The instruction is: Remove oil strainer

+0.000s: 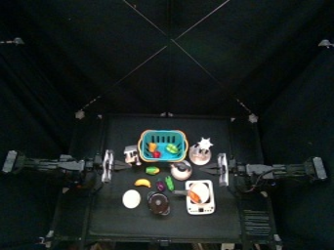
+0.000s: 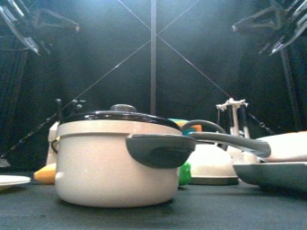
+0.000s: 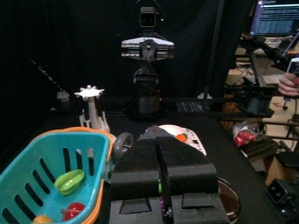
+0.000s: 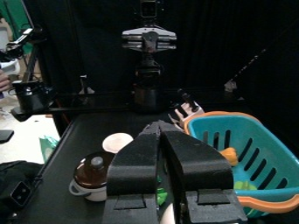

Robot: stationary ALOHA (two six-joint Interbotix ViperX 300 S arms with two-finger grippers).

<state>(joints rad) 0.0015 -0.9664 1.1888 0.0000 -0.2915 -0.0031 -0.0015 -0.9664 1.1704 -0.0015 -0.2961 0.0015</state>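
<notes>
Utensil stand is sitting right of the teal basket [image 1: 162, 145], upper right of the table [image 1: 111, 220] in the top view, its star-shaped top above a pale round base. We are seeing the left gripper [image 3: 162, 156] and right gripper [image 4: 170, 144] closed, empty, parked at the table's sides, untouched start.

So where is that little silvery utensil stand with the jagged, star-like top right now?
In the top view the small whitish-silvery utensil stand sits at the table's back right, just right of the teal basket and near the right gripper.
</notes>
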